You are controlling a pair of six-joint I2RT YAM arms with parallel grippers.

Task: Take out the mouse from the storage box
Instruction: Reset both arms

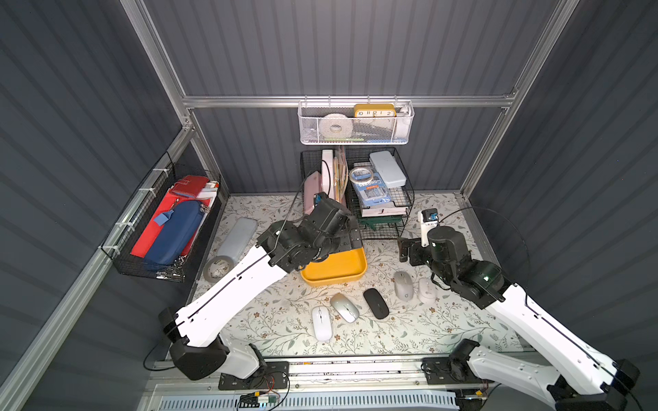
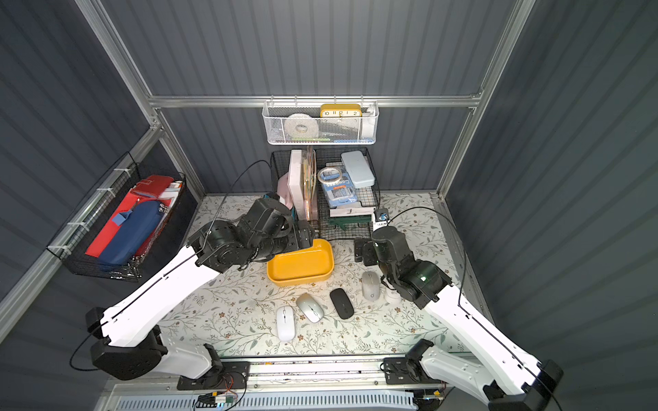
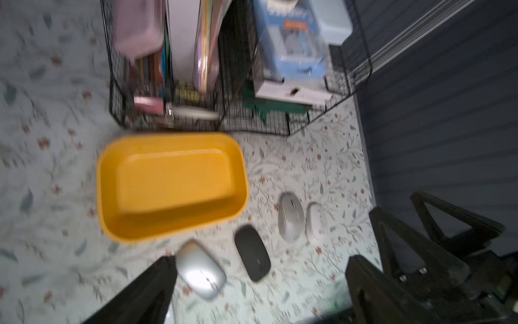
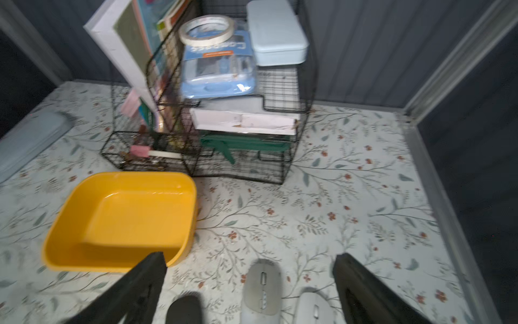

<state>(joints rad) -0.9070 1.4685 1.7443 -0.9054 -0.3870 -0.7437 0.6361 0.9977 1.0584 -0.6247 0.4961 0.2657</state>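
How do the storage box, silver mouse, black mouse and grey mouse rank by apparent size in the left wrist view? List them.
1. storage box
2. silver mouse, though it lies nearest the camera
3. black mouse
4. grey mouse

yellow clock (image 1: 374, 111) face — 10 11 12 1 2 | blue pack (image 1: 374, 190) — "Compass"

Floral tabletop (image 1: 274, 332) with storage box (image 1: 338, 267), five mice (image 1: 376, 303), wire rack (image 1: 382, 230), tape roll (image 1: 217, 268), case (image 1: 238, 239).
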